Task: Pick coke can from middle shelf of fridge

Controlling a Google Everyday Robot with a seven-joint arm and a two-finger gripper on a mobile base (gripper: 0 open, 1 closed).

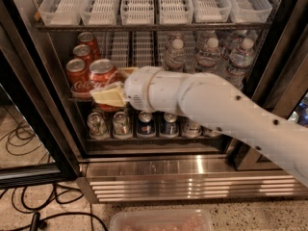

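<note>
My gripper [109,83] is at the left end of the fridge's middle shelf [78,99]. Its cream fingers [109,97] are shut on the front coke can [101,75], a red can with a silver top. The can is held upright at the shelf's front edge. Three more coke cans [77,69] stand in a row behind and to the left of it. My white arm reaches in from the right and hides part of the shelf.
Water bottles [208,53] stand on the right of the same shelf, with white lane trays [137,47] in the middle. Clear-white bins [139,4] fill the tier above. Silver-green cans [98,124] and blue cans [145,124] stand below. The black door frame [30,85] is left, the ribbed steel base [192,177] below, and cables [29,211] lie on the floor.
</note>
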